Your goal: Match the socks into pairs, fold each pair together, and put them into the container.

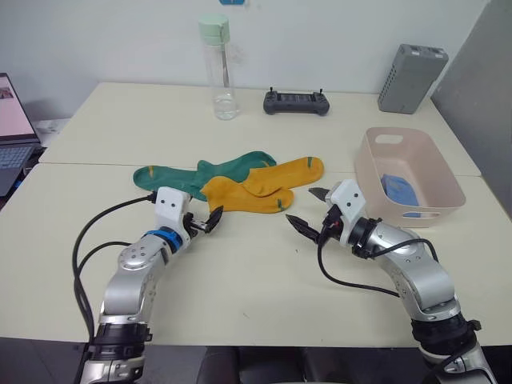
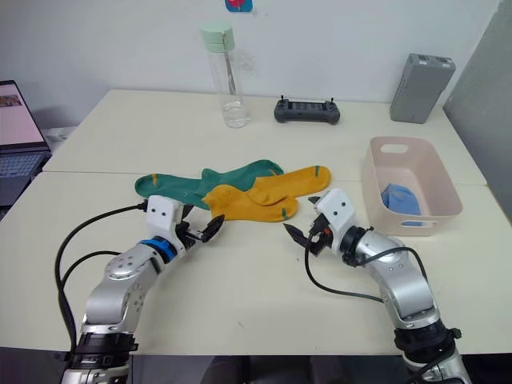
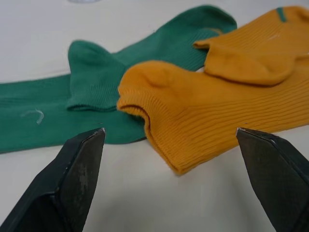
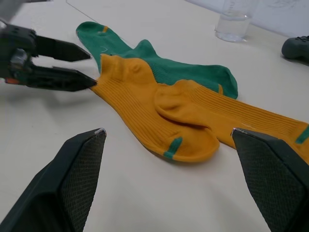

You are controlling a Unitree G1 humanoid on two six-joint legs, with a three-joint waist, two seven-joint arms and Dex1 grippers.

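socks: two dark green socks [image 1: 210, 174] and two mustard yellow socks [image 1: 264, 186] lie in an overlapping heap mid-table, nearer the left half; green ones run toward the left edge, yellow ones partly on top of them and stretching toward the right; green marks visible on the yellow cuffs; light blue fabric [image 1: 398, 189] sits inside the container [image 1: 410, 212], pair or single cannot tell; container is pale pink, on the right side of the table close to the right edge, upright, well apart from the heap; left gripper [image 1: 205, 223] fingers spread wide, holding nothing, tips just beside the near end of the nearer yellow sock, touching or not cannot tell; right gripper [image 1: 310, 210] also wide open and empty, between the yellow socks and the container, just beside the container's near-left corner, pointing at the heap; along the far edge: clear bottle [image 1: 222, 70] with pale green cap, black controller [image 1: 297, 102], grey ribbed box [image 1: 411, 78] at the far right corner; laptop [image 1: 14, 132] off the left edge
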